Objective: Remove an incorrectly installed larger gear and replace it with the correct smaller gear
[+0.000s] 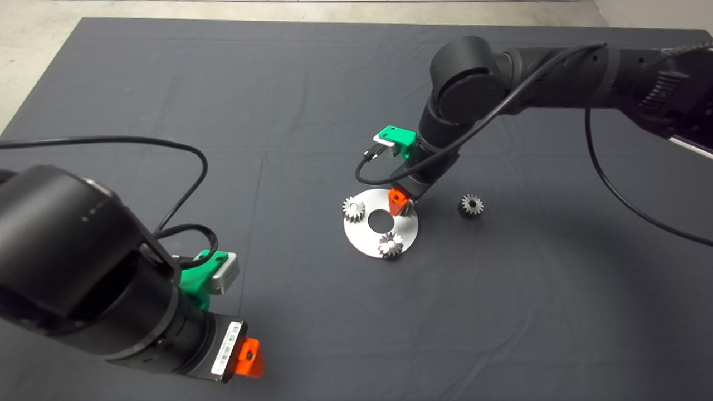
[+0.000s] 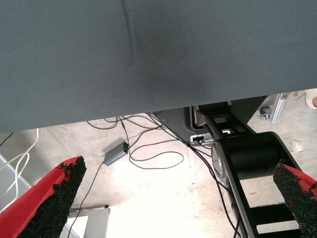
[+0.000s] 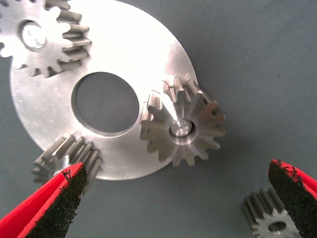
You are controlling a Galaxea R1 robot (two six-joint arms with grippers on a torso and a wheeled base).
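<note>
The larger gear (image 3: 183,129), shiny with long splayed teeth, sits on a peg at the rim of the round silver plate (image 1: 362,236) and overhangs its edge. My right gripper (image 3: 176,166) hovers just above it, open, with one finger on each side; in the head view its red finger (image 1: 396,200) hides most of that gear. The smaller gear (image 1: 471,205), dark with short teeth, lies flat on the mat right of the plate and shows partly behind a finger in the right wrist view (image 3: 270,223). My left gripper (image 1: 248,356) is parked at the lower left, open and empty.
Two other gears sit on the plate: a pale short-toothed gear (image 1: 353,209) on its left and a star-like gear (image 1: 391,245) at its near edge. The plate has a round centre hole (image 1: 380,221). The left wrist view shows the mat edge, cables and floor.
</note>
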